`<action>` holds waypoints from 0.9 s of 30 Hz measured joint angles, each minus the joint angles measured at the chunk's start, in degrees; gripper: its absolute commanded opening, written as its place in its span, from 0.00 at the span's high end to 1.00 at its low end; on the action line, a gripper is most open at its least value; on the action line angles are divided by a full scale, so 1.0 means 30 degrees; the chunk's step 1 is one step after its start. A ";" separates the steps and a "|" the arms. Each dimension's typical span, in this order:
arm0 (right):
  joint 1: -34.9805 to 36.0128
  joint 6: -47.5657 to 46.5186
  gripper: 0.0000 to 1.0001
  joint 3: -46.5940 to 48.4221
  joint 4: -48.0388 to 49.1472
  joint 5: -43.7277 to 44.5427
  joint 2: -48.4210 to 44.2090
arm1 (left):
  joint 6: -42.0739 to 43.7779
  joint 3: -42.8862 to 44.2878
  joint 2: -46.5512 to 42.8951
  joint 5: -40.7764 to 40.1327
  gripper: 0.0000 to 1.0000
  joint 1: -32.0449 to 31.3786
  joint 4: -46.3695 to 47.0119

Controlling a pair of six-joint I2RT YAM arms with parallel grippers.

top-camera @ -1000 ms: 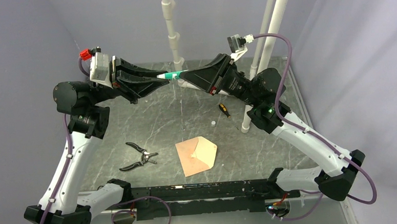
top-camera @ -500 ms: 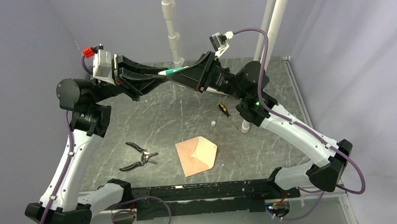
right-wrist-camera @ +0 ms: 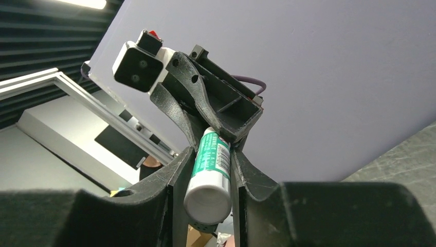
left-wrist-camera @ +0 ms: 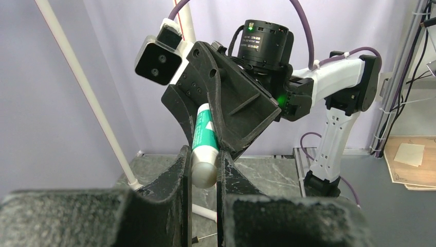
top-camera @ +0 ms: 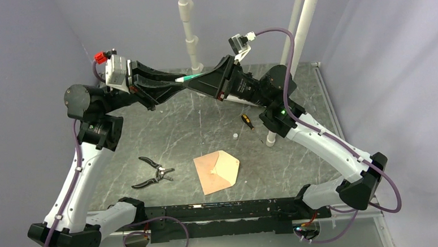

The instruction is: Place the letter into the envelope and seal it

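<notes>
A green and white glue stick (top-camera: 190, 77) is held in the air over the back of the table, between both grippers. My left gripper (top-camera: 180, 86) is shut on one end of the glue stick (left-wrist-camera: 204, 141). My right gripper (top-camera: 194, 82) is part open around its other end (right-wrist-camera: 211, 170). The jaws of the two grippers face each other, tip to tip. The envelope (top-camera: 216, 172) lies flat on the table near the front, its pointed paler flap turned to the right. Neither gripper is near it. No separate letter shows.
Black pliers (top-camera: 153, 173) lie left of the envelope. A small screwdriver (top-camera: 246, 121) and a tiny white piece (top-camera: 235, 135) lie behind it. White pipes (top-camera: 189, 29) stand at the back and right (top-camera: 292, 57). The marbled table (top-camera: 177, 131) has side walls close by.
Both grippers have moved slightly, with the glue stick still between them. The right arm has reached further left. The envelope has not moved.
</notes>
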 measured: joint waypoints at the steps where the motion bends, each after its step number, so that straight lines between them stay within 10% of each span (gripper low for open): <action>1: -0.0015 0.0044 0.67 0.0000 -0.0015 -0.0029 0.0007 | 0.0007 -0.0007 0.0000 0.0000 0.98 0.0000 0.0007; 6: -0.0022 0.0430 0.53 -0.0007 0.0087 -0.0124 0.0007 | 0.0364 -0.0350 -0.0299 0.0146 0.98 0.0000 0.0036; 17: -0.0036 0.1923 0.71 -0.0007 0.0976 -0.0758 0.0488 | 0.1800 -0.0503 -0.1166 -0.0087 0.97 0.0015 -0.0947; 27: -0.0007 0.3198 0.60 0.0000 0.0991 -0.1129 0.0648 | 0.3490 -0.0503 -0.1902 0.0284 0.97 0.0022 -0.2441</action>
